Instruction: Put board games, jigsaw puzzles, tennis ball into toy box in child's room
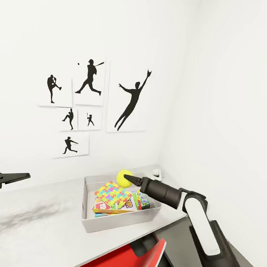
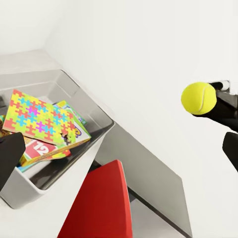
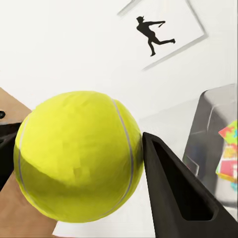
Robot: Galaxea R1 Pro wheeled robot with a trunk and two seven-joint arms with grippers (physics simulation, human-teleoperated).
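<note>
**Last toy: ball not yet over the box**

White walls with black athlete pictures (image 1: 87, 100) back the table (image 1: 28, 224). The toy box (image 1: 115, 223) sits near the tabletop's far right corner, holding a puzzle (image 1: 113, 193) atop the game boxes (image 1: 111, 207). The right gripper (image 1: 127, 178) pinches the tennis ball (image 1: 124, 177) in the air on the box's near side. Best bring it over the box and lower before releasing, to avoid bouncing out. The left gripper (image 1: 23, 175) hangs idle; it is parted.

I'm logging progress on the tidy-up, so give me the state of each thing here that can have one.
tennis ball: gripped, held in front of the toy box.
right gripper: shut on the ball.
left gripper: empty; open.
toy box: on the table, holding games and puzzle.
jigsaw puzzle: lying on top of the stacked board games.
</note>
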